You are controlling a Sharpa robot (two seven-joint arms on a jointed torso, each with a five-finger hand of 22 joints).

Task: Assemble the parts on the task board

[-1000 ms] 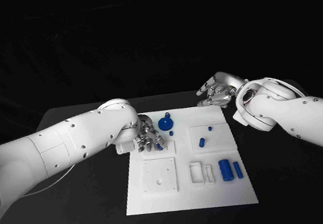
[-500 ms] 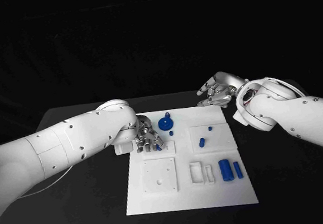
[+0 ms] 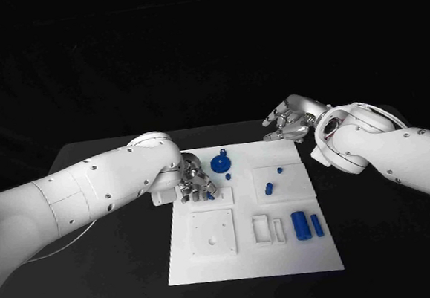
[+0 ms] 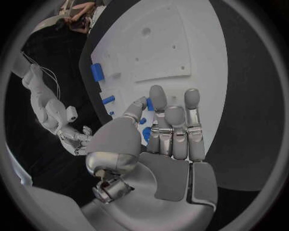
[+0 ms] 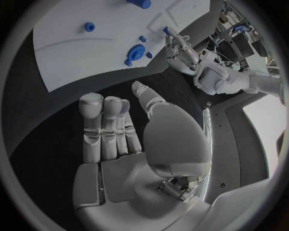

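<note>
Head view: the silver left hand (image 3: 195,185) pinches a small blue part (image 3: 211,193) over the flat white task board (image 3: 255,263), which lies in the middle of the matte black tabletop (image 3: 113,268). A round blue disc (image 3: 221,165) lies beside it. The right hand (image 3: 287,125) hovers empty off the board's far corner, fingers loosely curled.

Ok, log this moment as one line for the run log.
left hand: fingers on a small blue part at task board left edge | right hand: off board, holds nothing | round blue part: on board
</note>
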